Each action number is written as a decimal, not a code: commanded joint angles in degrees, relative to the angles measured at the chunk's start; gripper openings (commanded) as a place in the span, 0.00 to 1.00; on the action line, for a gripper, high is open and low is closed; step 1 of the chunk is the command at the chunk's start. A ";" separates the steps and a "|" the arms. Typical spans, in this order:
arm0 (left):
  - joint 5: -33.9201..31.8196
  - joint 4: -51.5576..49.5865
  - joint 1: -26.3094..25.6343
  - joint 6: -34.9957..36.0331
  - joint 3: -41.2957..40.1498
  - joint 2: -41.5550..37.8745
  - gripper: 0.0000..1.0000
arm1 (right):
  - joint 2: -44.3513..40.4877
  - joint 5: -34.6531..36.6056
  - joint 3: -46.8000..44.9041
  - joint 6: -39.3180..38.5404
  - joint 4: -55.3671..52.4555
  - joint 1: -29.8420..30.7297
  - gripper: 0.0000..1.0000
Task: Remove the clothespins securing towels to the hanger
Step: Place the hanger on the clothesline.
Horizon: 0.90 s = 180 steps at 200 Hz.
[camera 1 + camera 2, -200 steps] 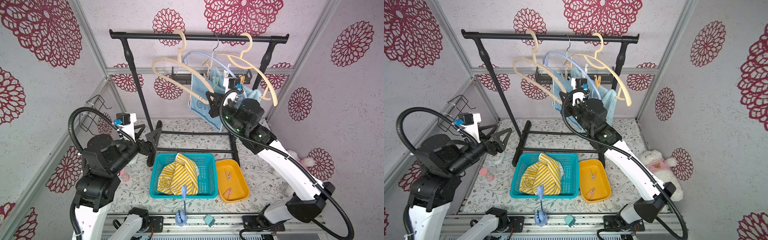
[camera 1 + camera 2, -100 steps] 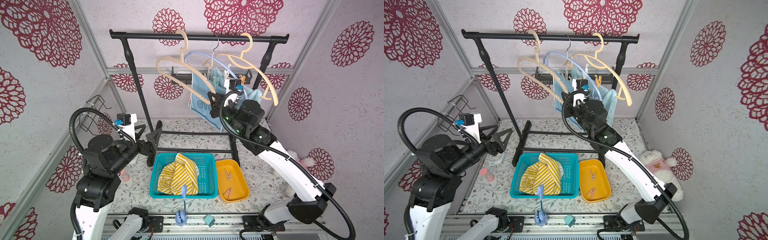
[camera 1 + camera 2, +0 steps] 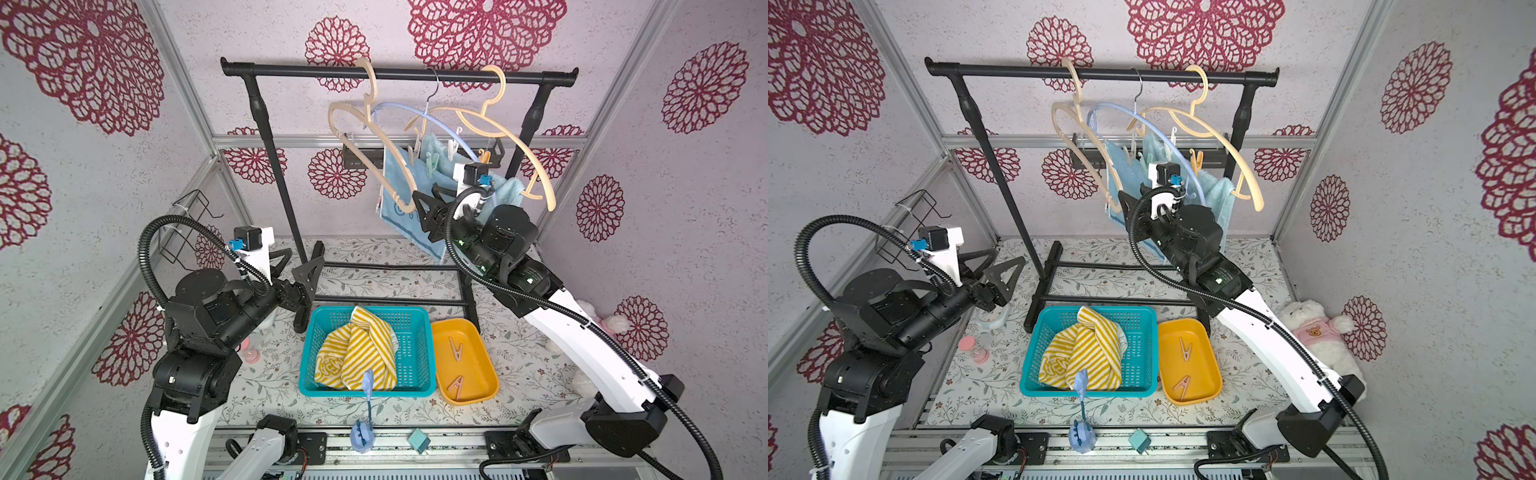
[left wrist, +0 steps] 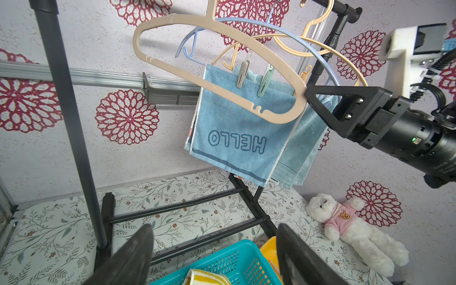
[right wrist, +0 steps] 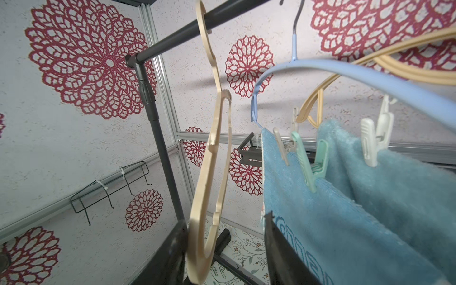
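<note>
Up under the black rail, a blue hanger carries my targets: a beige clothespin and a mint-green clothespin pinch the top edge of the HELLO towel. A white clothespin bites the plain blue towel just beside it, though I can't tell which hanger that one hangs from. My right hand is raised near them with its fingers apart, the lower end of an empty beige hanger dangling between them, not clamped as far as I can see. My left hand waits high over the tabletop, spread wide with nothing in it. The striped towel lies in the teal basket, and two loose pins sit in the orange tray beside it. I judge these pegs light, stiff and springy, their smooth plastic liable to slip. The place to squeeze is the flared pair of tails above the spring, which opens the beak. Terry cloth is soft and will likely sag or slide once freed, and the hangers swing easily — so a gentle, square approach.
</note>
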 commanded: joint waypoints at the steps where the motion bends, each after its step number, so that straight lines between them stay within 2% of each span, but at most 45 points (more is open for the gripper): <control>1: 0.13 1.38 0.04 0.04 0.29 0.44 0.80 | -4.46 0.04 0.22 -0.27 1.44 0.28 0.53; 41: -0.39 0.51 0.01 -0.29 0.97 1.56 0.79 | -9.87 -4.29 -2.00 -0.98 -1.83 0.11 0.53; 69: -2.85 -1.07 -0.32 -1.57 2.43 3.36 0.79 | -11.15 -9.66 2.35 -2.38 -10.94 -0.41 0.53; 87: -3.61 -3.20 -1.41 -1.82 4.42 5.62 0.79 | -11.88 -11.14 4.22 -3.57 -15.21 -0.75 0.53; 101: -6.65 -4.13 -3.21 -1.91 5.47 7.35 0.79 | -12.21 -11.50 5.16 -4.56 -17.74 -1.48 0.53; 137: -16.93 -6.97 -9.12 -0.04 9.90 12.91 0.80 | -9.19 -17.06 10.83 -5.66 -24.05 -7.49 0.52; 180: -18.26 -8.11 -10.38 -0.62 15.10 17.53 0.80 | -4.10 -28.53 16.18 -2.57 -25.30 -20.87 0.52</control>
